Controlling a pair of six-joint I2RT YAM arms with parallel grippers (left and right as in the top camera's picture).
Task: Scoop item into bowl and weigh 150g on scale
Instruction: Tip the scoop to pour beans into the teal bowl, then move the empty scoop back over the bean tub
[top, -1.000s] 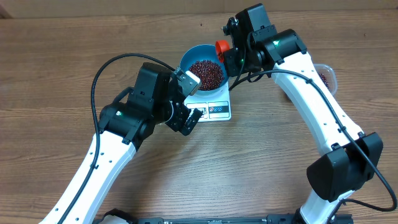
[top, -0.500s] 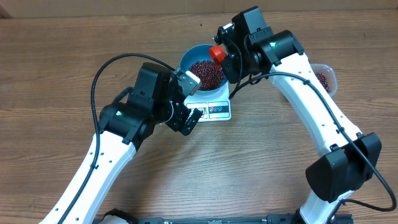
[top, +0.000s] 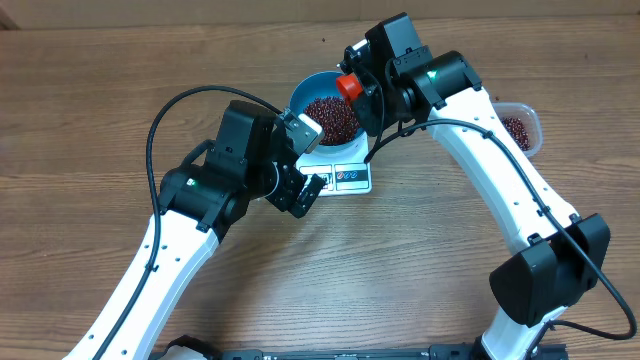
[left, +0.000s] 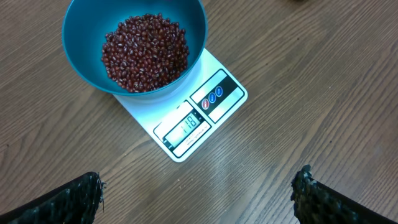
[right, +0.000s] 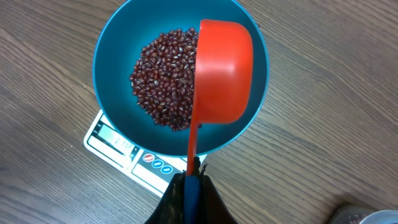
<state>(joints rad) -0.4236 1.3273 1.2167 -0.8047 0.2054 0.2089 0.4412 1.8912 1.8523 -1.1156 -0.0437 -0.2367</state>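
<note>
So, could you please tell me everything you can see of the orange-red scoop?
The scoop is smooth orange-red plastic, by its look, with an oval cup and a thin straight handle ending in a blue tip. The right gripper has its fingers shut on that end. The cup hangs over the blue bowl, above one side of the beans, seemingly clear of both. No beans show on the face turned to the wrist camera.
</note>
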